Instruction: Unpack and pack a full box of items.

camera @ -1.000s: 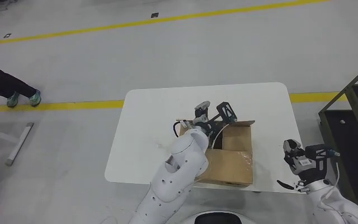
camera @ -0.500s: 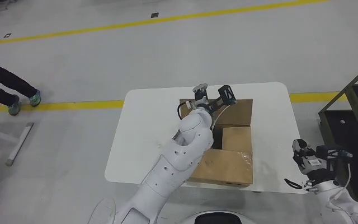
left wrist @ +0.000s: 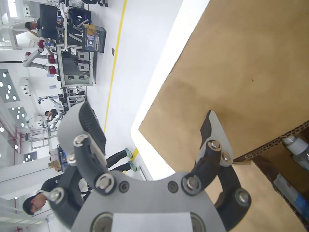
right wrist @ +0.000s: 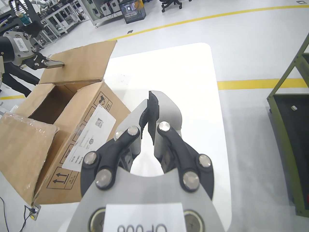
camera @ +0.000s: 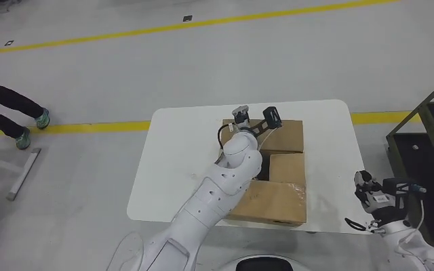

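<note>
Left gripper (left wrist: pixel 147 112): jaws spread wide, holding nothing. One fingertip (left wrist: pixel 213 126) rests on the brown face of the far flap (left wrist: pixel 241 56). The other stands clear of the cardboard, above the table's far edge. In the top view the gripper sits over the far side of the box, with its arm lying across the opening.

Right gripper (right wrist: pixel 150 108): fingers pressed together with nothing between them. It hangs by the table's right edge on the near side, well apart from the box.

Box (camera: pixel 271 203): brown cardboard with its top open, standing on the right half of the white table (camera: pixel 176 156).
- Far flap: folded outward toward the table's far edge.
- Near flap (right wrist: pixel 24 134): partly covered in clear tape and folded inward over the near part of the opening.
- Right-side flap (camera: pixel 288 168): lies beside the dark opening; its angle cannot be told.
- Right wall: bears a white label (right wrist: pixel 89 136) and printed arrow marks.

Contents, seen in the left wrist view just under the far flap's hinge:
- A white-capped bottle (left wrist: pixel 295 146).
- A blue-and-white pack (left wrist: pixel 287 189) beside the bottle. Its kind cannot be told.

Surroundings:
- A yellow floor line (camera: pixel 203 24) runs beyond the table.
- A green rack (camera: pixel 413 149) stands on the floor to the right of the table.
</note>
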You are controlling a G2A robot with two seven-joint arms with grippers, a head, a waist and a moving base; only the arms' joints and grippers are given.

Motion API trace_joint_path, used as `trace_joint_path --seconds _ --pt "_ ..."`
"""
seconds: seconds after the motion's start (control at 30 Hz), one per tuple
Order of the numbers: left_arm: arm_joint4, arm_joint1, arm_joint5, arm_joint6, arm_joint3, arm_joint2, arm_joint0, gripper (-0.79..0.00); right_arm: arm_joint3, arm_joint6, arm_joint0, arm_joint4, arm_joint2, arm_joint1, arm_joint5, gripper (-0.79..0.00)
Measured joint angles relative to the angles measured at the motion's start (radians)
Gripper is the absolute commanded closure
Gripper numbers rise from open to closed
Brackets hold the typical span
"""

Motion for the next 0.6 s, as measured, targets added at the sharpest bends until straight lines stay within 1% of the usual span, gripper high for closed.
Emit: trace_joint_path --seconds 0.2,0.3,0.37,0.47,0.57,0.6 --pt "-0.003 -0.016 0.018 0.002 0.051 0.002 -0.009 -0.785 0.003 0.001 0.000 -0.003 -0.002 -0.001 -0.003 0.000" --pt "-0.003 -0.020 0.023 0.005 0.054 -0.003 -0.012 -0.785 0.004 0.003 0.000 0.000 -0.001 -0.001 -0.006 0.000" --pt "-0.001 -0.021 0.028 0.011 0.041 -0.009 -0.009 -0.785 0.004 0.003 0.000 0.001 0.000 -0.001 -0.007 0.000" --pt "-0.004 -0.015 0.026 0.019 -0.014 -0.032 0.012 -0.785 0.000 0.006 0.001 0.021 0.009 -0.002 -0.016 0.000" --pt "-0.006 0.001 -0.016 0.020 -0.118 -0.068 0.063 -0.785 -0.008 0.024 0.002 0.066 0.021 -0.001 -0.050 0.000" --pt "-0.010 0.011 -0.038 0.016 -0.172 -0.090 0.092 -0.785 -0.011 0.034 0.005 0.087 0.027 0.000 -0.071 0.000"
